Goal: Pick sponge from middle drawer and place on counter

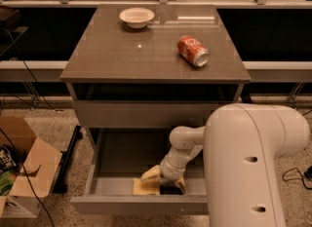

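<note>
We see speckled floor (53,128) around the desk (146,114), an open cardboard box (24,172) off its front-left corner, dark recesses (39,31) (black, featureless) past both side edges, and a pale rail (39,3) beyond its far edge. The gripper (165,179) hangs low by the front edge.

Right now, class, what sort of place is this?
Probably a robot test lab: a freestanding cabinet, a cardboard box on the floor, and the pincer down in the middle drawer at the sponge.
</note>
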`<state>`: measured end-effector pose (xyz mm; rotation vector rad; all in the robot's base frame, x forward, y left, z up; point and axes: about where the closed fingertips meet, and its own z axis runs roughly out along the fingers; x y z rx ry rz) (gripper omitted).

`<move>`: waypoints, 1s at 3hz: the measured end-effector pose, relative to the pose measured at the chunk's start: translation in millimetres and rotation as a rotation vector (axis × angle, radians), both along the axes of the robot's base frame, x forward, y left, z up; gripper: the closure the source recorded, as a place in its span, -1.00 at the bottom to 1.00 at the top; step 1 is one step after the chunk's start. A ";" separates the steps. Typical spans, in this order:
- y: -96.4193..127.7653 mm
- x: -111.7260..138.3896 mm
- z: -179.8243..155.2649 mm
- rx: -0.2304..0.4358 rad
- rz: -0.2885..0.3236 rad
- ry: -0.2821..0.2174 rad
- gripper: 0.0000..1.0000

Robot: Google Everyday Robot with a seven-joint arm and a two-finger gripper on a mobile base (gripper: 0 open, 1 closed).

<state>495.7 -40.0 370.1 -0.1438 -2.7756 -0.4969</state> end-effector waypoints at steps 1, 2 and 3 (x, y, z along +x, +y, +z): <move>14.4 -1.1 -13.5 0.018 -0.027 0.027 -0.54; 14.7 -1.1 -8.9 0.019 -0.028 0.028 -0.07; 14.7 -1.1 -3.9 0.019 -0.028 0.027 0.41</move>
